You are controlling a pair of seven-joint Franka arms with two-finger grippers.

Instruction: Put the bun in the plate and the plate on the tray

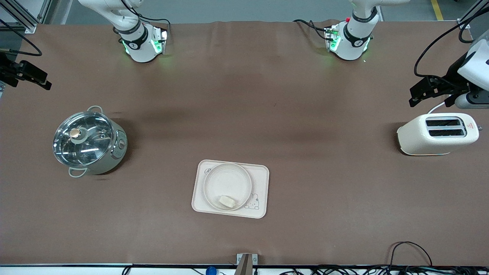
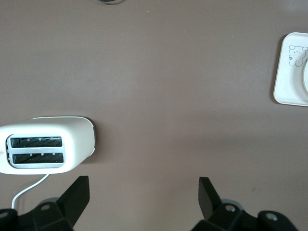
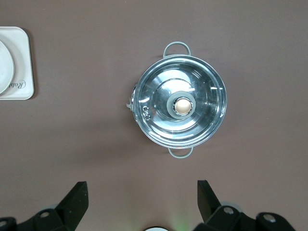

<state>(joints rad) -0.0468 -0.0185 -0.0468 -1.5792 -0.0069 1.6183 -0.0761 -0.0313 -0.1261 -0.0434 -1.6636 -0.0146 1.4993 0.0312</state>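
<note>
The cream tray [image 1: 262, 179] with the rabbit drawing lies on the table, near the front camera. The round cream plate [image 1: 225, 178] rests on the tray. The small pale bun [image 1: 227, 201] lies in the plate, at its rim nearest the front camera. My left gripper [image 1: 417, 96] is open and empty, up over the left arm's end of the table beside the toaster; its wrist view [image 2: 144, 186] shows a tray corner [image 2: 288, 82]. My right gripper [image 1: 42, 81] is open and empty over the right arm's end; its wrist view [image 3: 142, 188] shows the tray's edge [image 3: 23, 62].
A white two-slot toaster [image 1: 438, 133] stands at the left arm's end, also in the left wrist view [image 2: 43, 144]. A steel pot with a glass lid [image 1: 88, 140] stands at the right arm's end, also in the right wrist view [image 3: 180, 106]. Cables run along the table's near edge.
</note>
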